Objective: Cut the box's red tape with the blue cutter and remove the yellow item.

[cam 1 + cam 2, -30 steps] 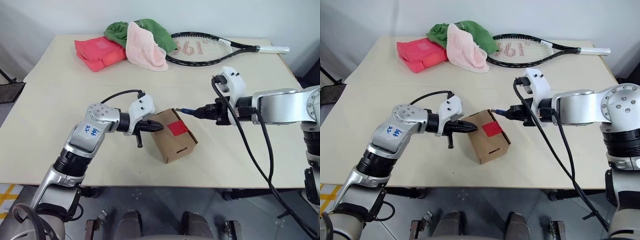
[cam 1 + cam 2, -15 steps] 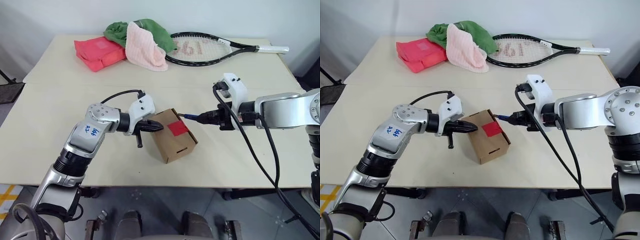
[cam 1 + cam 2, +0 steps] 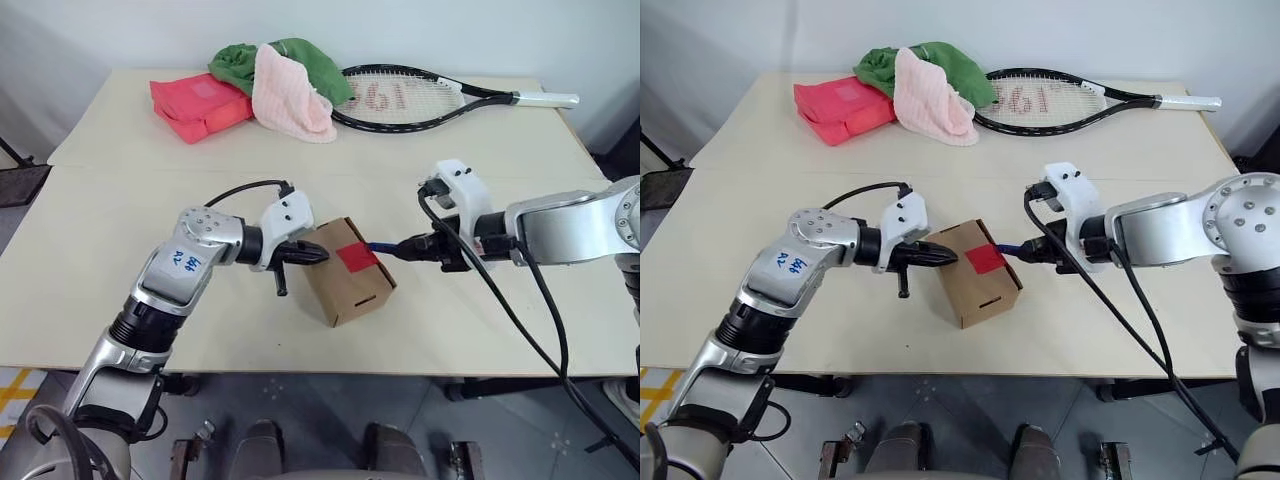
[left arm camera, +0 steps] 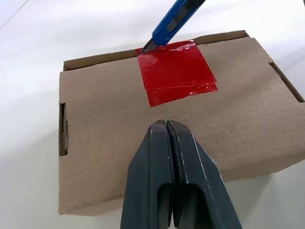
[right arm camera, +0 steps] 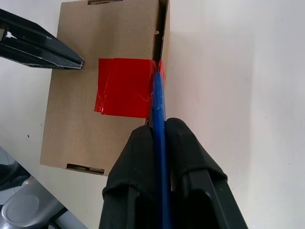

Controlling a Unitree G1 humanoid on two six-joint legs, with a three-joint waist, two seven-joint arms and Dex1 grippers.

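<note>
The brown box (image 3: 340, 285) lies closed near the table's front, with the red tape (image 3: 356, 257) across its top and over its right edge. My left gripper (image 3: 320, 256) is shut and empty, its tips (image 4: 166, 124) resting on the box's top left of the tape (image 4: 176, 71). From the right, my right gripper (image 3: 415, 246) is shut on the blue cutter (image 5: 158, 109). The cutter's dark tip (image 4: 148, 46) touches the tape where it folds over the box's edge. The yellow item is hidden.
At the back of the table lie a red-pink packet (image 3: 198, 105), green and pink cloths (image 3: 285, 85) and a tennis racket (image 3: 420, 98). The right arm's black cable (image 3: 500, 300) hangs over the front edge. The table's front edge runs just below the box.
My right gripper has brought the cutter down and along the box's right edge, from the far corner to the tape. The left gripper and the box have stayed put.
</note>
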